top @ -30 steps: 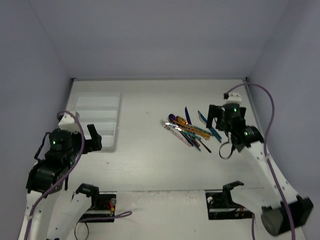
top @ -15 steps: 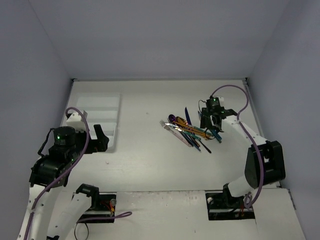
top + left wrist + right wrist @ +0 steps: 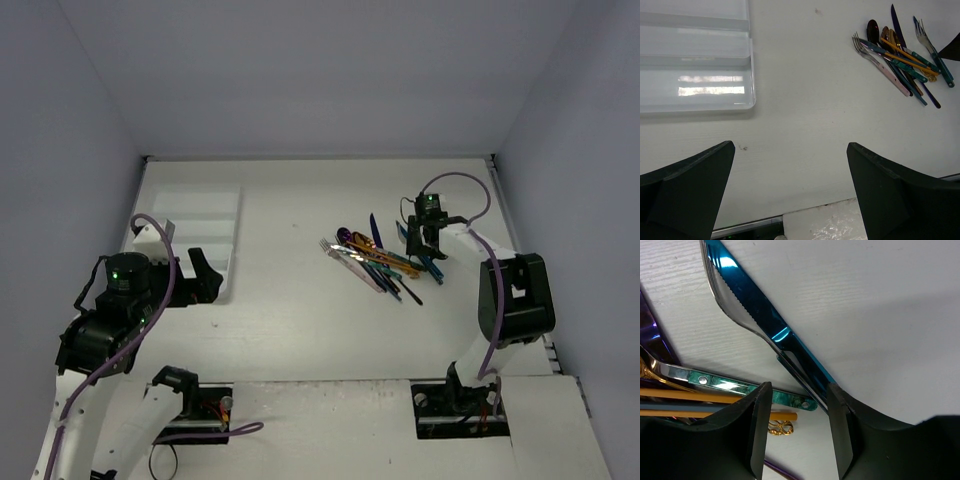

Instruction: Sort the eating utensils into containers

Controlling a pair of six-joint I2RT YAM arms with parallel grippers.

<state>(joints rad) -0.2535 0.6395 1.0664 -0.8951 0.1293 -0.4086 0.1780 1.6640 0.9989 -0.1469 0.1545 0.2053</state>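
The eating utensils (image 3: 375, 258) lie in a loose pile right of the table's middle; the left wrist view shows the same pile (image 3: 900, 55). My right gripper (image 3: 428, 243) is down at the pile's right edge. Its fingers stand partly apart around the handle of a blue knife (image 3: 747, 300), which runs against the right finger (image 3: 840, 430). The end of a green marbled handle (image 3: 730, 385) lies by the left finger (image 3: 752, 430). My right gripper (image 3: 798, 405) holds nothing. My left gripper (image 3: 205, 275) (image 3: 790, 146) hangs wide open near the white tray of containers (image 3: 195, 235) (image 3: 695, 90).
Orange handles (image 3: 690, 395), a gold ornate handle end (image 3: 777, 428) and a purple utensil (image 3: 650, 335) crowd the left side of the right gripper. The back wall and side walls enclose the table. The arm bases (image 3: 190, 400) sit at the near edge.
My right arm swung in and lowered its gripper onto the pile's right edge, and its jaws have narrowed around the blue knife's handle. The left arm shifted slightly.
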